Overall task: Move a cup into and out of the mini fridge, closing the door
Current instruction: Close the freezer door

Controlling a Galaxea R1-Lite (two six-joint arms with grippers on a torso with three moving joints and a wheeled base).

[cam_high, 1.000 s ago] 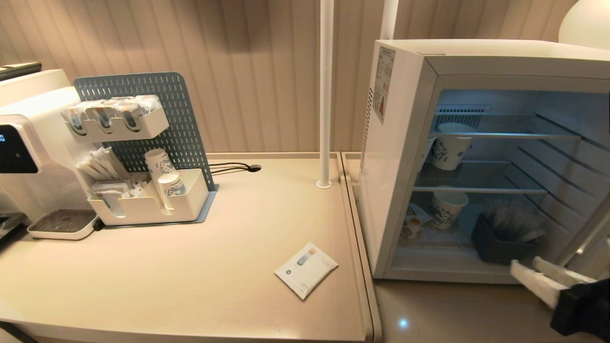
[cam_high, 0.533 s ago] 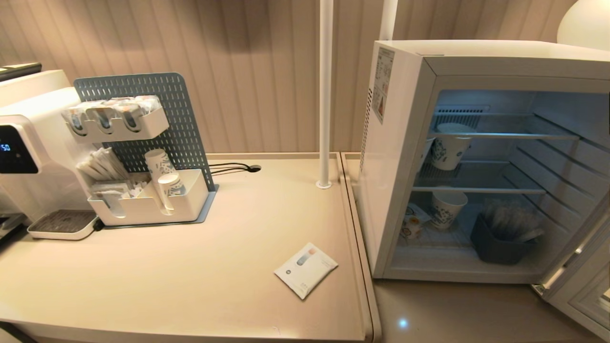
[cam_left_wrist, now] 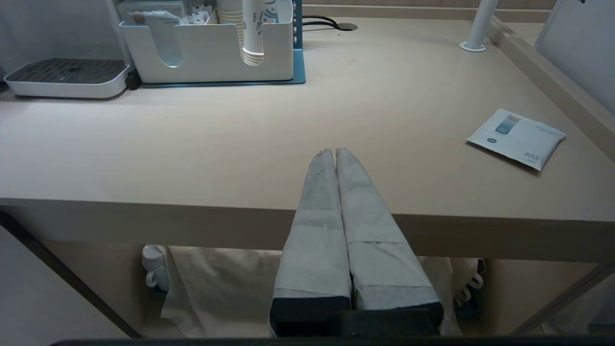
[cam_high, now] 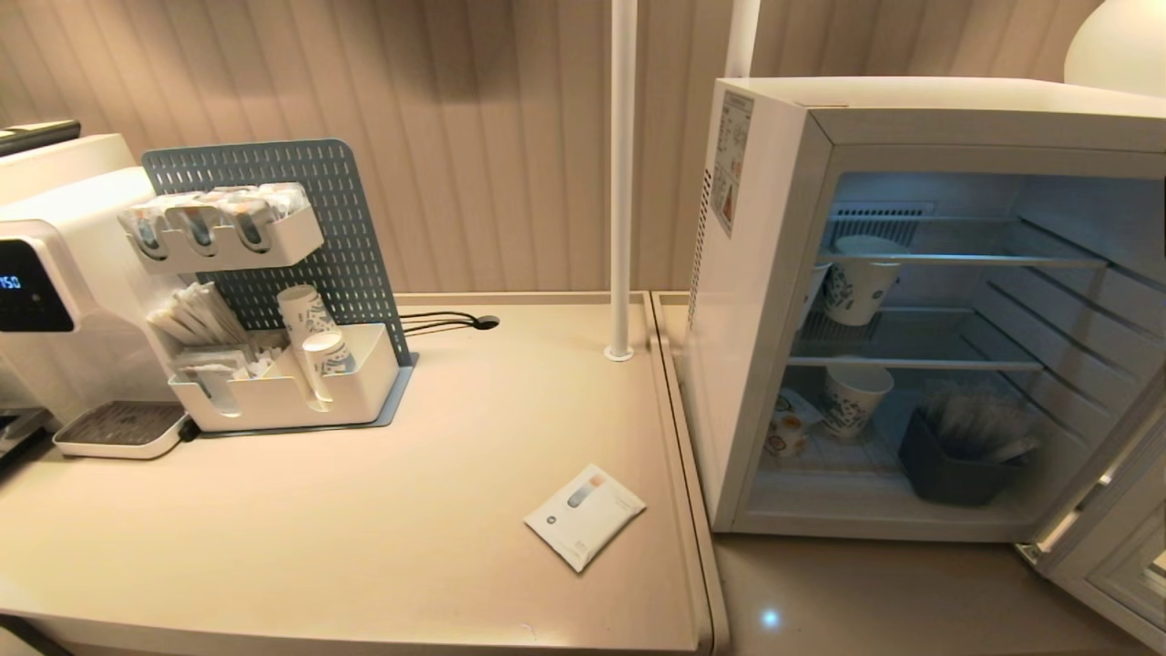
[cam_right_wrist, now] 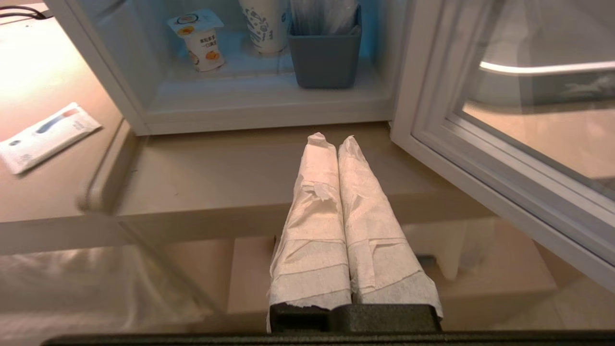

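The right hand (cam_right_wrist: 335,139), now clenched and empty, has pulled back out of the head view; the cup (cam_high: 789,428) stands on the mini fridge (cam_high: 774,273) floor, its door (cam_high: 1107,538) open, awaiting retrieval.

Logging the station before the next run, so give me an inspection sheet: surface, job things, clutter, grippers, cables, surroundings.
Surface: beige counter, bare in the middle.
Job's things: mini fridge open; door swung wide; cup upright on the fridge floor.
Clutter: flat white sachet on the counter; patterned paper cups and dark bin in the fridge.
Grippers: left gripper shut, empty, at the counter's near edge; right gripper shut, empty, before the fridge opening.
Cables: black cable running into a counter grommet.
Surroundings: pegboard organiser, water dispenser, white pole.
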